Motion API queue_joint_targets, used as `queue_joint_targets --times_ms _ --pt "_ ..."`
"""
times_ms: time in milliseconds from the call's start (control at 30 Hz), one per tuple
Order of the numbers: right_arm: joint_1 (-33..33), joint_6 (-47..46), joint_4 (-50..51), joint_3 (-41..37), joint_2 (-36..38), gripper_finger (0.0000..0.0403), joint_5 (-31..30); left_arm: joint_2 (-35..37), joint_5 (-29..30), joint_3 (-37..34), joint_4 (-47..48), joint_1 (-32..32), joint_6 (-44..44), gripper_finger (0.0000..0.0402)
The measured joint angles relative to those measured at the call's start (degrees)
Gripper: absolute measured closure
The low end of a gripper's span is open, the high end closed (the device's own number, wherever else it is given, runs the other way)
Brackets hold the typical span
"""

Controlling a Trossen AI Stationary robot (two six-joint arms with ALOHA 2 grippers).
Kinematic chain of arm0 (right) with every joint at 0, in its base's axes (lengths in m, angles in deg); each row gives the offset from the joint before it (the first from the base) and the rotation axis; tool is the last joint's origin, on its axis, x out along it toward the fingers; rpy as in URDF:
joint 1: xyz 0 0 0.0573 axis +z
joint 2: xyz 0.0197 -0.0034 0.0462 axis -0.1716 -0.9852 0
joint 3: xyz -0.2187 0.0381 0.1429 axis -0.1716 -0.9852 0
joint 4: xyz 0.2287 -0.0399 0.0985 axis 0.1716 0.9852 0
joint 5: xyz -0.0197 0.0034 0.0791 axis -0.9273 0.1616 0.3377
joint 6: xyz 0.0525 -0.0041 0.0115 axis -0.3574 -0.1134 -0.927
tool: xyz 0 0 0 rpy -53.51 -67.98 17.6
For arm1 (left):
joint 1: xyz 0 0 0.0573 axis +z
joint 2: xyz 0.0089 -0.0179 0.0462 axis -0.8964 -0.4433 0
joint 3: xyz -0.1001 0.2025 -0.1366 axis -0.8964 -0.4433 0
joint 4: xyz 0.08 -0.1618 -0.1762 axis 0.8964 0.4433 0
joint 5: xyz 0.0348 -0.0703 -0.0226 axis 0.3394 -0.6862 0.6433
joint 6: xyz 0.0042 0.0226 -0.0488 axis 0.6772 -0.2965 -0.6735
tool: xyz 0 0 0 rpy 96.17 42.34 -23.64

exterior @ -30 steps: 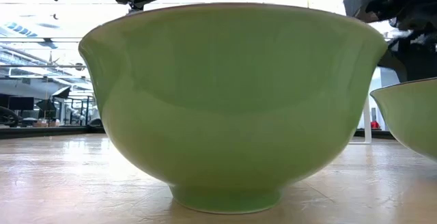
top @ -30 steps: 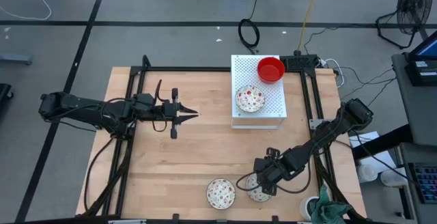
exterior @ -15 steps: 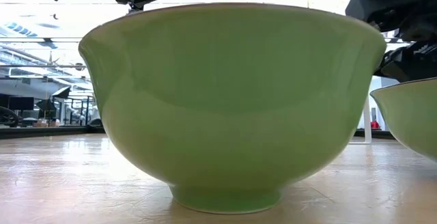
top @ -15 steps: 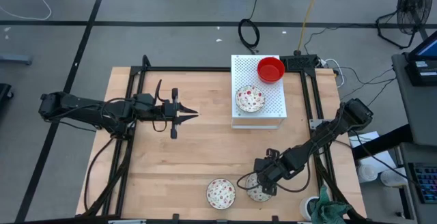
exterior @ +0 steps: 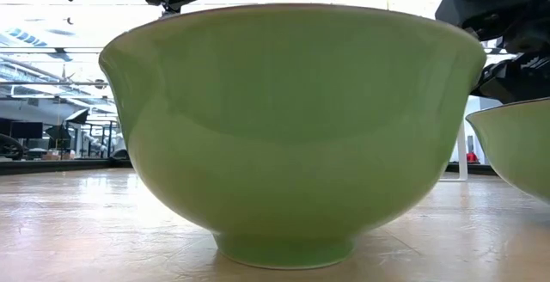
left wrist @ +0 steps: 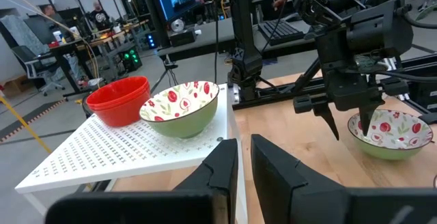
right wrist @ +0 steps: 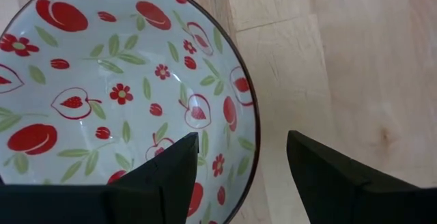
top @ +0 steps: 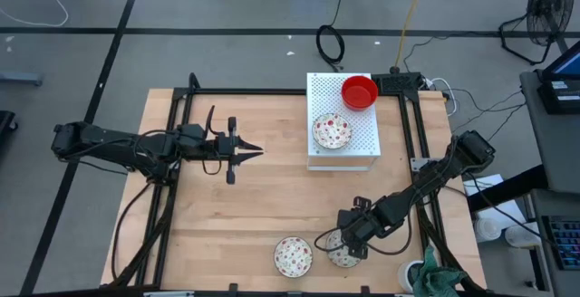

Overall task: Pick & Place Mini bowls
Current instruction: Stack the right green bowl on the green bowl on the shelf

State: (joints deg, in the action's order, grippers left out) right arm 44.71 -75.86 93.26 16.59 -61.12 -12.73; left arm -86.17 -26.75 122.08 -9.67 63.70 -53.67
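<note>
Right now my right gripper (top: 349,243) is down at the near right of the table (top: 227,215), its fingers (right wrist: 321,173) spread wide apart and straddling the rim of a floral bowl (right wrist: 116,94): one finger sits inside the bowl, the other outside over bare wood. Whether either finger touches the rim I cannot tell. From above, that bowl (top: 344,254) stands just right of a second floral bowl (top: 294,255) at the near edge; the two are close but apart.

My left gripper (top: 246,151) hovers over the left middle of the table, pointing right, its fingers (left wrist: 222,173) nearly together with only a thin gap and nothing between them.

At the far right sits a white perforated board (top: 362,138). On it a third floral bowl (top: 332,131) rests toward the near left, and red bowls (top: 360,91) are stacked at the far right. In my left wrist view the red stack (left wrist: 117,101) and the floral bowl stand side by side, touching or nearly so.
</note>
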Motion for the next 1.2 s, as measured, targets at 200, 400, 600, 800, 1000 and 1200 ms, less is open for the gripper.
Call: queue_joint_targets --times_ms 200,400,600,800,1000,1200 --pt "0.0 0.8 0.0 0.0 0.0 0.0197 -0.1 0.0 0.0 0.0 0.0 0.0 0.0 0.0353" --pt "0.0 0.9 -0.1 0.0 0.0 0.0231 -0.2 0.0 0.0 0.0 0.0 0.0 0.0 0.0353" --pt "0.0 0.9 -0.1 0.0 0.0 0.0266 -0.2 0.0 0.0 0.0 0.0 0.0 0.0 0.0353" --pt "0.0 1.1 -0.1 0.0 0.0 0.0288 -0.2 0.0 0.0 0.0 0.0 0.0 0.0 0.0353" --pt "0.0 1.2 -0.6 0.0 0.0 0.0302 -0.2 0.0 0.0 0.0 0.0 0.0 0.0 0.0353" --pt "0.0 1.3 -0.6 0.0 0.0 0.0313 -0.2 0.0 0.0 0.0 0.0 0.0 0.0 0.0353"
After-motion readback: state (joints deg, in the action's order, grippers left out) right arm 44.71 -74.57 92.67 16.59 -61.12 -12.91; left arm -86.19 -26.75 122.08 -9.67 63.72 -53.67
